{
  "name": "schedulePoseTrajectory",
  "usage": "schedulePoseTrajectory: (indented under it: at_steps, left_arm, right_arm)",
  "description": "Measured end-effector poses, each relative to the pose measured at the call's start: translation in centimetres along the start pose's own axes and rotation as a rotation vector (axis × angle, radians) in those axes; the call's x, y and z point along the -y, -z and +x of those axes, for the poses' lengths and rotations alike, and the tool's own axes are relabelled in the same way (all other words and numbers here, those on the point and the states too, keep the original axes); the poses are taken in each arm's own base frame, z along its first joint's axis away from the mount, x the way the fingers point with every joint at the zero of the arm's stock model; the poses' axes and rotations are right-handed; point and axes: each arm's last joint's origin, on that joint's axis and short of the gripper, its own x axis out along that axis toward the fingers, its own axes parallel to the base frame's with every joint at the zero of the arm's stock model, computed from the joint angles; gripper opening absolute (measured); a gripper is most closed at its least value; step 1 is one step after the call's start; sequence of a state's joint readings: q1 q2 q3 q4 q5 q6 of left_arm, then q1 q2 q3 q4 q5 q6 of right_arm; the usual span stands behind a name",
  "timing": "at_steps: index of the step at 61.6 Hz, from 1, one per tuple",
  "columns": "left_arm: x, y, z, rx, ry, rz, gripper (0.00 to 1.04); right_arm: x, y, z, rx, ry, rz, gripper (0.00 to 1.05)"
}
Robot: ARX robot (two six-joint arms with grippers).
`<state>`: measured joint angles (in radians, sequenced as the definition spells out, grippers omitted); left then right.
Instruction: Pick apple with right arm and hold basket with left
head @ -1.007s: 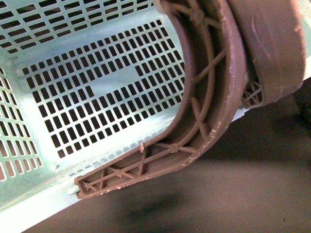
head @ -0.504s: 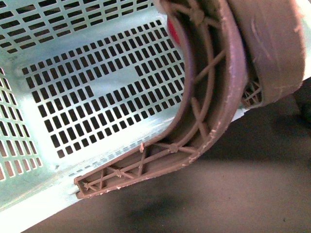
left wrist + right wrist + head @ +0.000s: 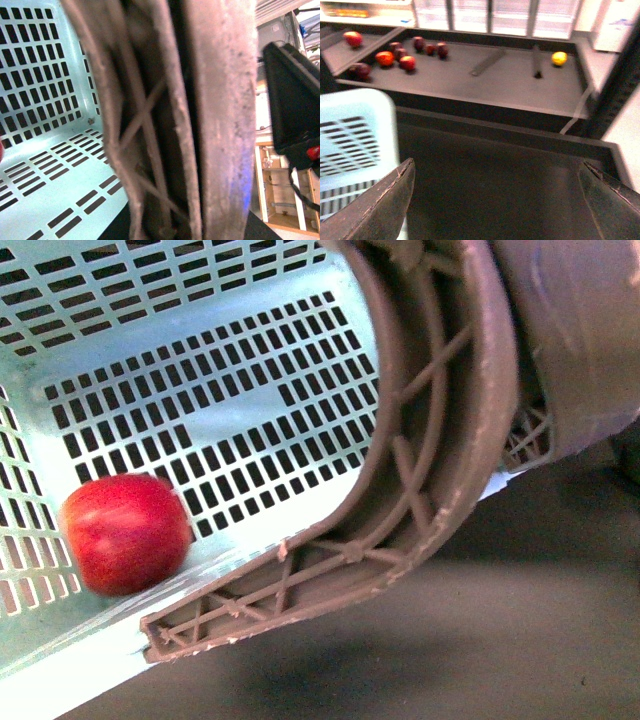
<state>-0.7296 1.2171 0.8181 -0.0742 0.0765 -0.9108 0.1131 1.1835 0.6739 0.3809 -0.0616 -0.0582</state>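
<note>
We find the right gripper [image 3: 496,172] spread wide, with nothing between its fingers. The apple [image 3: 125,533] lies inside the basket [image 3: 230,422], in the corner where the slotted floor meets a wall, close to the foot of the brown handle [image 3: 445,440]. A corner of the basket sits just beside one right finger. Ahead of that gripper lies a shelf [image 3: 510,82] bearing red fruits [image 3: 407,62] and a lemon [image 3: 559,58]. Of the left gripper [image 3: 290,95] only the fingertips show, one on each side of the handle, and we cannot tell whether it grips.
</note>
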Motion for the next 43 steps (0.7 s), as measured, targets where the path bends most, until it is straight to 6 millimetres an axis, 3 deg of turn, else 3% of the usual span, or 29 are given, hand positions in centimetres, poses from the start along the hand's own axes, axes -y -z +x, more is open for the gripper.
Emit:
schedulePoseTrajectory:
  at_steps: [5, 18, 28, 43]
  left_arm:
    - [0.0, 0.0, 0.0, 0.003, -0.002, 0.005, 0.16]
    - [0.0, 0.0, 0.0, 0.001, -0.001, 0.004, 0.16]
    - [0.0, 0.0, 0.0, 0.002, -0.001, 0.007, 0.16]
    - [0.0, 0.0, 0.0, 0.001, 0.0, 0.005, 0.16]
  right_arm:
    - [1.4, 0.6, -0.3, -0.015, 0.072, 0.005, 0.96]
    - [1.4, 0.7, -0.4, -0.015, 0.067, 0.001, 0.96]
    - [1.3, 2.0, -1.8, 0.123, 0.169, 0.036, 0.72]
    - [1.7, 6.2, -5.4, 0.111, 0.183, 0.051, 0.27]
